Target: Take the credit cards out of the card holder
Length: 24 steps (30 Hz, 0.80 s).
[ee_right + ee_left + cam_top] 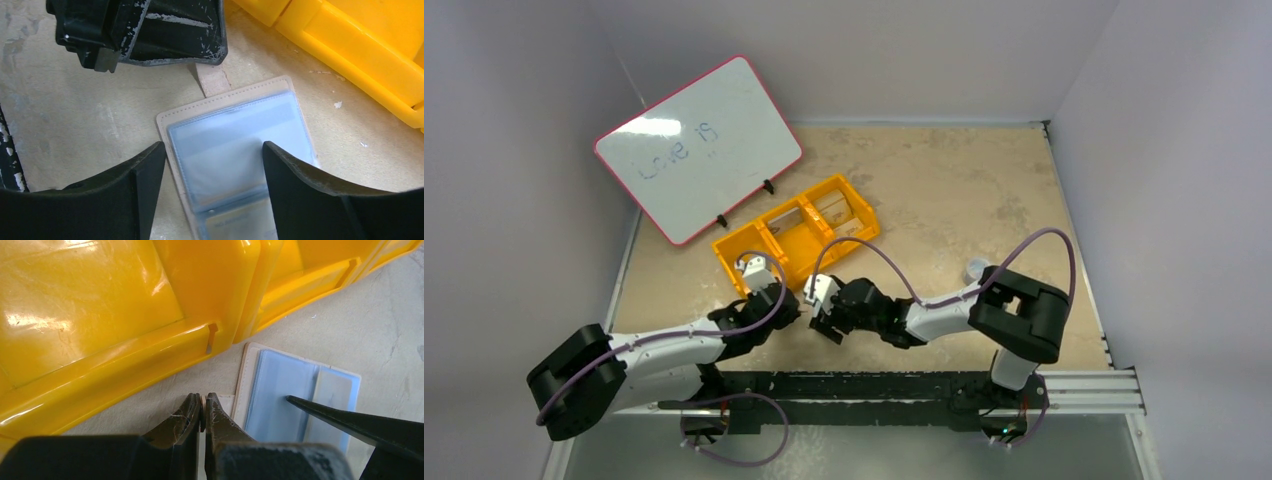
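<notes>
The card holder (pixel 230 145) lies open on the table, two light-blue panels up, right by the yellow bin's front wall. It also shows in the left wrist view (pixel 272 390). A tan credit card (pixel 240 222) shows through its near panel. My left gripper (pixel 203 405) is shut on the holder's small tan tab (pixel 215 80) at its edge. My right gripper (pixel 212 145) is open just above the holder, one finger at its edge; the other reaches over the holder. In the top view both grippers, left (pixel 789 305) and right (pixel 819 320), meet in front of the bin.
The yellow three-compartment bin (pixel 796 262) stands just behind the holder. A pink-rimmed whiteboard (pixel 699 150) leans at the back left. A small pale object (pixel 974 268) lies to the right.
</notes>
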Each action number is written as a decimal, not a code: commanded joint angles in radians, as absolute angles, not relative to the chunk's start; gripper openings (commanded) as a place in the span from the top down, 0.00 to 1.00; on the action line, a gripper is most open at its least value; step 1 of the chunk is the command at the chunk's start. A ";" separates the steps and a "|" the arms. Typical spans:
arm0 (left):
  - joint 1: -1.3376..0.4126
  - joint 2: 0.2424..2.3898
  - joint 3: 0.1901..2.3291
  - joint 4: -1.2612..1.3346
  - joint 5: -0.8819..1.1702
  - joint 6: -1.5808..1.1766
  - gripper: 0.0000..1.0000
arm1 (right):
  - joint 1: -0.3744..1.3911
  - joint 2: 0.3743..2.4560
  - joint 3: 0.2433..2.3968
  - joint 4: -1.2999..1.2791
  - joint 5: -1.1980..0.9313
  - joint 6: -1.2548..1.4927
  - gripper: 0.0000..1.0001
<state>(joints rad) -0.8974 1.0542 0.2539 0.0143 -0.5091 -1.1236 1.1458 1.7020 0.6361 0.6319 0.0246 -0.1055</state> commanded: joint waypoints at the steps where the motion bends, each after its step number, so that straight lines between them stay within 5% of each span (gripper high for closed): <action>1: -0.896 1.057 0.258 0.021 -0.491 -1.128 1.00 | 1.147 1.689 0.667 0.640 0.123 -0.107 0.31; 8: -0.897 1.050 0.235 0.019 -0.484 -1.132 1.00 | 1.146 1.630 0.633 0.670 0.063 -0.048 0.45; 14: -0.899 1.037 0.222 0.012 -0.468 -1.132 1.00 | 1.134 1.635 0.656 0.633 0.055 0.036 0.73; 15: -0.901 1.033 0.221 0.013 -0.465 -1.132 1.00 | 1.132 1.635 0.662 0.620 0.053 0.059 0.69; 17: -0.908 1.025 0.217 0.019 -0.461 -1.134 1.00 | 1.131 1.631 0.677 0.592 0.028 0.110 0.46; 24: -0.964 1.036 0.218 0.031 -0.474 -1.162 1.00 | 1.126 1.580 0.757 0.429 0.121 0.312 0.34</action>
